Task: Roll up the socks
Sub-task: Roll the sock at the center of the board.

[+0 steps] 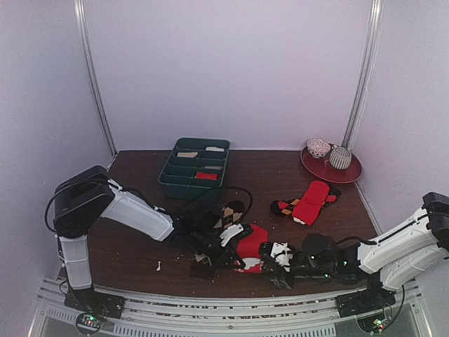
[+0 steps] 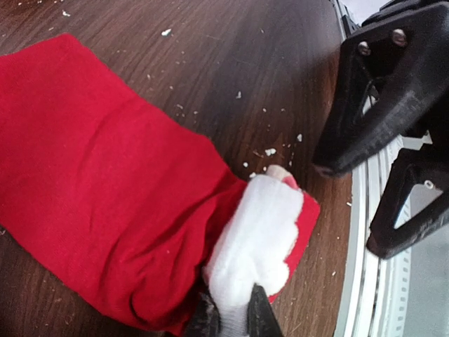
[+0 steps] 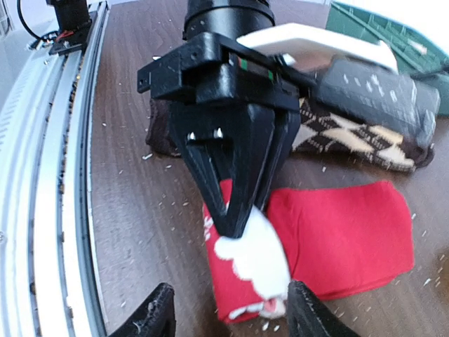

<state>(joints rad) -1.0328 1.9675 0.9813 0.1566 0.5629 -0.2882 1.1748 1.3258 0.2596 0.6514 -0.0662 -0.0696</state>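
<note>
Pinching the white cuff (image 2: 256, 239) of the bright red knitted socks (image 2: 105, 175), the left gripper (image 2: 231, 319) is seen pressed together on that folded end, with cloth bunched between its black fingers. The red pair is laid flat on the dark wooden table (image 1: 266, 175), toward the 6 o'clock edge in the top view. The dark brown argyle socks (image 1: 231, 210) are found just beside it at about 11 o'clock, though whether the two touch cannot be told. The fabric is judged light, limp and stretchy. No shape will be held unless the cloth is pinned, and a loose turn is likely to spring open on the smooth wood. Hold is best taken at the thick cuff end, where the layers are doubled, not on the thin middle. The left arm is stretched low across the table from 9 o'clock, its wrist tipped down so that the cuff is met steeply by the fingers. The right arm is reached in from 3 o'clock, also low, and the right gripper (image 3: 231, 316) is spread — its two fingers are set either side of the cuff end, near it, with nothing clamped between them.
</note>
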